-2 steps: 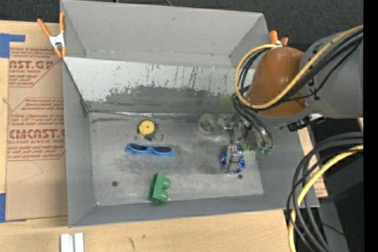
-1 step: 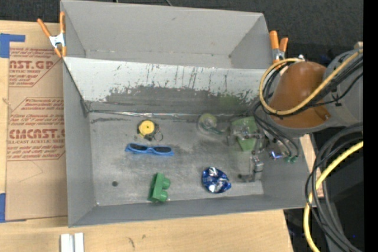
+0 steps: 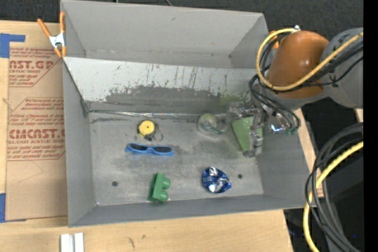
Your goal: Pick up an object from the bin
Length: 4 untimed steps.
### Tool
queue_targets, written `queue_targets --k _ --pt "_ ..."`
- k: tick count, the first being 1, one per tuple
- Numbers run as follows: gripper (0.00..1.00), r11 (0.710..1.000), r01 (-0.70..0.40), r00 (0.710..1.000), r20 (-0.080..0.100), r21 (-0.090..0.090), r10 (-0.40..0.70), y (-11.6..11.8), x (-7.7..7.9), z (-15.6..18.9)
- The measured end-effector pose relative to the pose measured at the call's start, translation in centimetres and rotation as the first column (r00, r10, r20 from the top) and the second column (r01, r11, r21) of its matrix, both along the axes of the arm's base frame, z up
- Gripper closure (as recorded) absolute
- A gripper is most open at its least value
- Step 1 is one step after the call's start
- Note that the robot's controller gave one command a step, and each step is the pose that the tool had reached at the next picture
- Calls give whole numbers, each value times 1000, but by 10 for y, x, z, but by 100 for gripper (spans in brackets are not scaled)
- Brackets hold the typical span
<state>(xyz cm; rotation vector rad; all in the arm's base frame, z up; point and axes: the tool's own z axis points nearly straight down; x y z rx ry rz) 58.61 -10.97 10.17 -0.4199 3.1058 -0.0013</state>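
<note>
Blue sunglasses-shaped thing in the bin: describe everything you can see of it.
The blue toy sunglasses look like shiny plastic, blue all over, with two lens shapes joined in a row; whether they have arms cannot be told. They lie flat on the bin's grey floor, long side running left to right, in its left half. A yellow round thing sits just above and a green block below; neither appears to touch them.
</note>
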Motion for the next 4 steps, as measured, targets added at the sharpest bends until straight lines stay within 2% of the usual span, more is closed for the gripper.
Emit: queue_targets --k 1,2,3,4 --pt "0 998 -67 998 -9 2 67 -46 -39 -33" --pt "100 998 -70 998 -7 3 70 -44 -38 -32" --pt "100 996 -90 996 1 -3 90 -31 -70 90" --pt "100 906 -424 906 1 -4 424 -11 -40 162"
